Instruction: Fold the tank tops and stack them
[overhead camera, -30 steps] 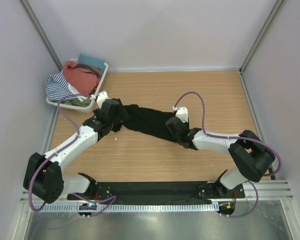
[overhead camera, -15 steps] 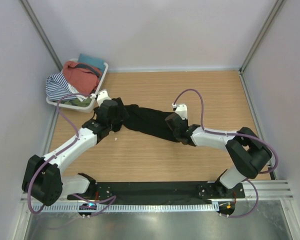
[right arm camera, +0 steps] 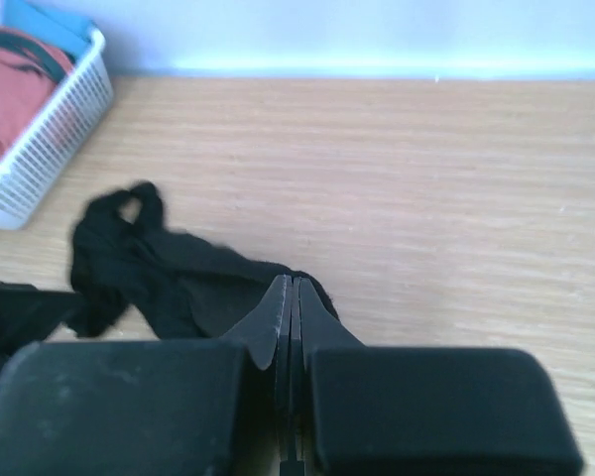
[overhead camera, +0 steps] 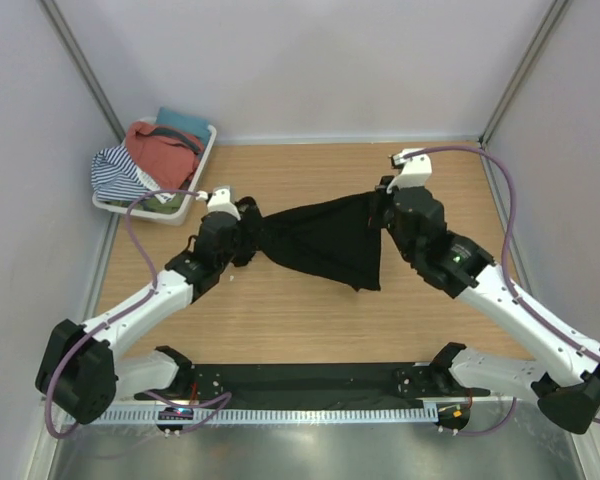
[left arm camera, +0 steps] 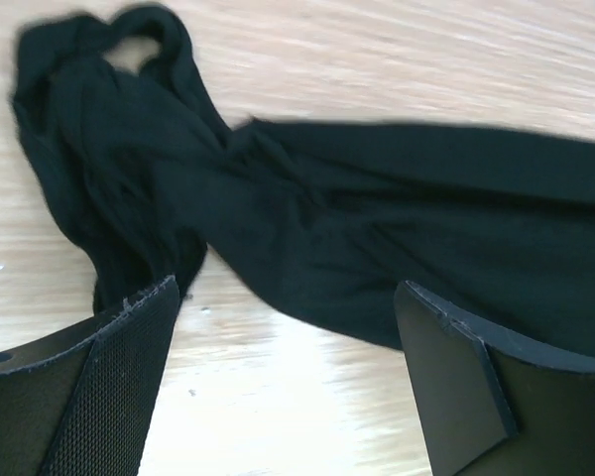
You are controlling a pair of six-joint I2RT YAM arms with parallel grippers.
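Item 1, counter [overhead camera: 310, 320]: light wood-grain board, bare along its near strip in front of the garment

Item 2, left hand [left arm camera: 288, 293]: centre-left; jaws spread wide, nothing clamped between them; poised low over the narrow end of the black tank top [left arm camera: 377, 218]; whether it touches the cloth cannot be told

Item 3, right hand [right arm camera: 291, 297]: centre-right, raised off the board; fingers pressed fully together, pinching a fold of the black tank top at their tips

Item 4, black tank top: mid-counter, strung between the two hands; left end bunched narrow, with a strap loop lying on the wood; right end fanned out wide, hanging from the right hand's grip

Item 5, white plastic basket [overhead camera: 202, 160]: far left corner. Contents: rust-red tank top [overhead camera: 160, 150] heaped uppermost, a dark strap across it; navy-and-white striped garment [overhead camera: 115, 172] spilling over the left rim; teal piece [overhead camera: 180, 120] at the back
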